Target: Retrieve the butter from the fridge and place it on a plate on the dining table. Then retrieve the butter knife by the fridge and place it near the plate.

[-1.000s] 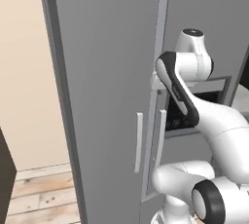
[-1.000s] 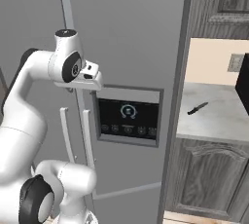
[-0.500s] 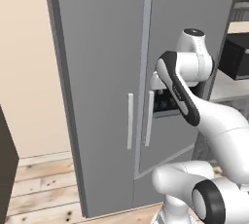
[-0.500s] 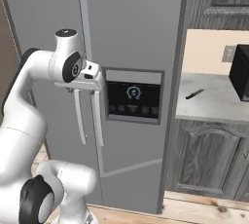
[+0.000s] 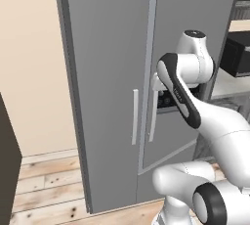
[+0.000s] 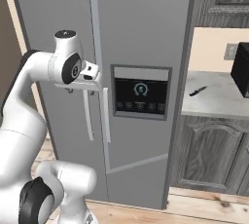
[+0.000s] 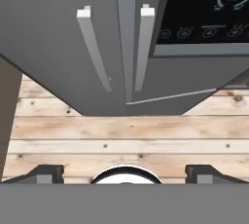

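The fridge (image 5: 107, 48) (image 6: 141, 28) (image 7: 48, 33) stands straight ahead with both grey doors closed, so the butter is hidden. Its two pale bar handles (image 7: 95, 47) (image 6: 87, 116) meet at the centre seam, with the dark dispenser panel (image 6: 141, 93) on the right door. My gripper (image 7: 125, 174) hangs in front of the doors at about panel height, pointing down at the floor. Its fingertips (image 7: 46, 173) stand far apart, open and holding nothing. The butter knife (image 6: 198, 91) lies on the small marbled counter (image 6: 219, 101) right of the fridge. The plate and dining table are out of view.
A black appliance (image 6: 241, 62) (image 5: 237, 53) sits on the small counter beyond the knife. Dark wood-grain cabinets (image 6: 209, 155) stand below and above that counter. A dark cabinet side (image 5: 7, 170) is at the far left. Wooden floor (image 7: 121, 135) lies before the fridge.
The whole picture has shifted: the base has backed away and swung, so the fridge sits farther off and more of the floor and counter shows. The arm's pose looks unchanged, gripper still open.
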